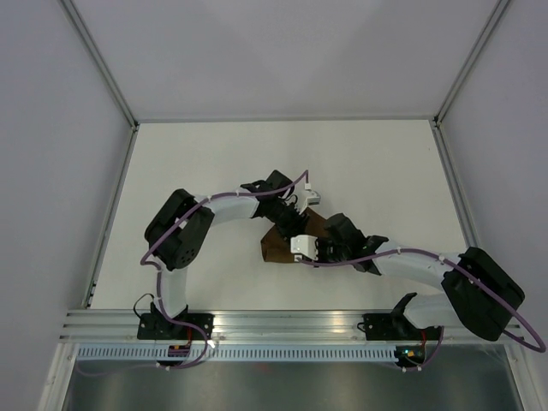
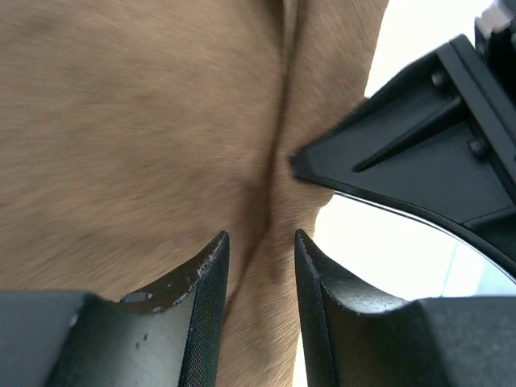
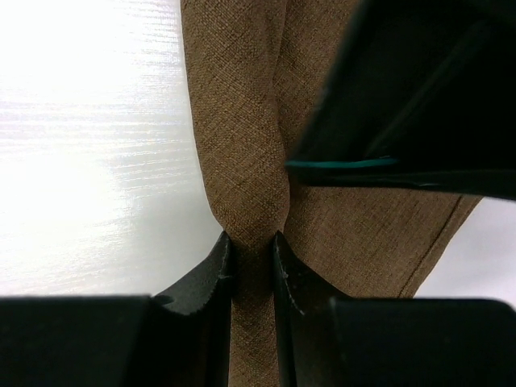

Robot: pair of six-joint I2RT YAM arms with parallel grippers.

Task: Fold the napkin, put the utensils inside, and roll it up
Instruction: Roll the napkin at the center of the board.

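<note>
At the centre of the table (image 1: 197,163), the napkin (image 1: 276,247) lies bunched; its fold ridge runs six to twelve o'clock through both claws. The right gripper (image 3: 251,240) is clamped on that ridge; the left gripper (image 2: 260,238) stands parted astride it.

Your white-and-black left arm (image 1: 224,205) and right arm (image 1: 411,264) both bend inward, wrists close together, the left black two-finger gripper (image 2: 258,242) standing parted, the right black two-finger gripper (image 3: 251,240) pinched nearly closed.
</note>
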